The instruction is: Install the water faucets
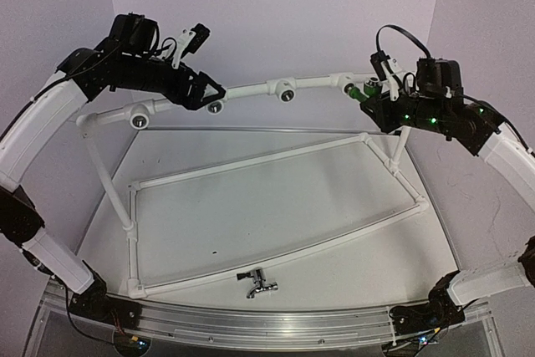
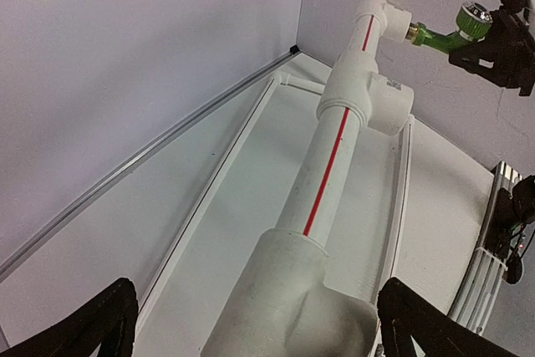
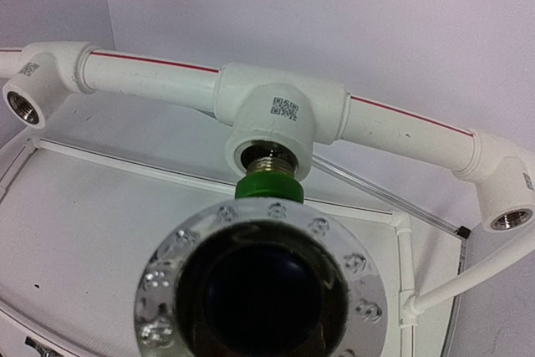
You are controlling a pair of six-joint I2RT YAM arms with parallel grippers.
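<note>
The green water faucet (image 1: 358, 89) sticks out from a tee socket on the raised white pipe (image 1: 251, 89). Up close, its green collar (image 3: 268, 187) and brass thread sit in the tee socket (image 3: 280, 114), and its shiny knob (image 3: 261, 282) fills the right wrist view. My right gripper (image 1: 376, 94) is shut on this faucet; its fingers are hidden in its own view. The chrome faucet (image 1: 257, 282) lies loose on the table near the front edge. My left gripper (image 1: 211, 94) is open, its fingers (image 2: 92, 323) straddling a pipe fitting (image 2: 292, 307) without touching it.
The pipe rail carries several more open sockets (image 1: 287, 94) and stands on a rectangular white pipe frame (image 1: 276, 156) lying on the table. Two more threaded sockets flank the tee. A metal rail (image 1: 251, 323) runs along the near edge.
</note>
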